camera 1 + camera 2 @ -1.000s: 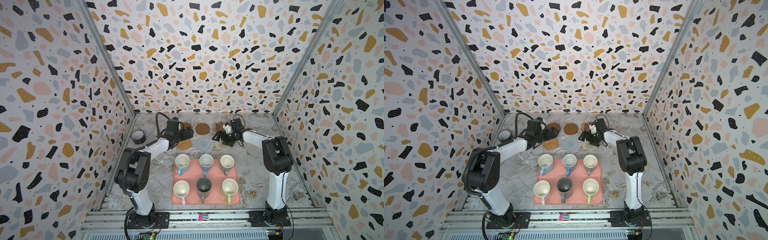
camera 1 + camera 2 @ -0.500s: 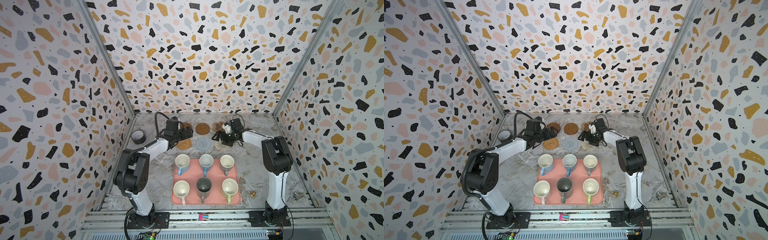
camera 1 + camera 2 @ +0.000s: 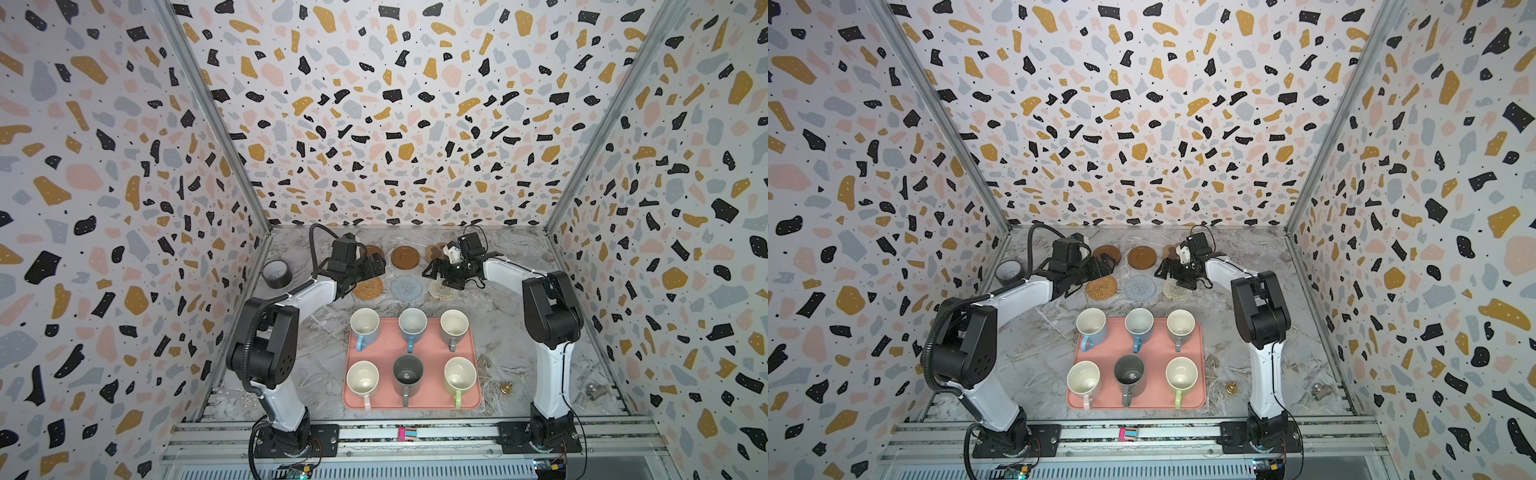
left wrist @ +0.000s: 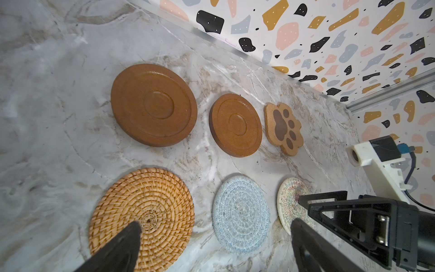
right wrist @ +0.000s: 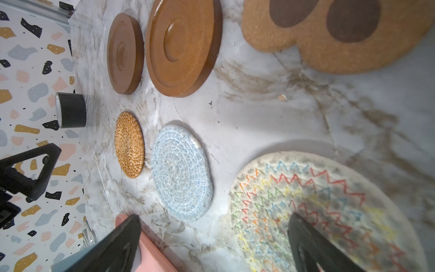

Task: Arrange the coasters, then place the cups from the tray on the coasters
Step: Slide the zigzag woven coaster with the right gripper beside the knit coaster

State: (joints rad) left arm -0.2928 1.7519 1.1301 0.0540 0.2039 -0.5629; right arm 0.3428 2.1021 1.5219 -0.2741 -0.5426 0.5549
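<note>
- Change since a second earlier: both arms have shifted only slightly. The coasters [image 3: 406,286], the cups [image 3: 408,370] and the tray [image 3: 387,351] lie where they did.
- Left gripper [image 4: 215,222]: fingers spread wide, holding nothing. It hovers over the left end of the coaster rows, by the rattan coaster [image 4: 143,212].
- Right gripper [image 5: 214,217]: fingers spread wide, holding nothing. It hovers at the right end, over the cream coaster [image 5: 317,188].
- Coasters: six lie flat and apart in two rows of three at the far side of the table. The arranging step appears complete.
- Cups: all six stand upright on the tray in two rows of three. None is on a coaster yet.
- Governing relation: the tray lies on the near side of both grippers, so each arm must draw back to reach a cup.
- Every handle points to the near side, away from the fingers.
- The left arm is nearer the light blue cup [image 3: 364,326]. The right arm is nearer the grey-beige cup [image 3: 454,326].
</note>
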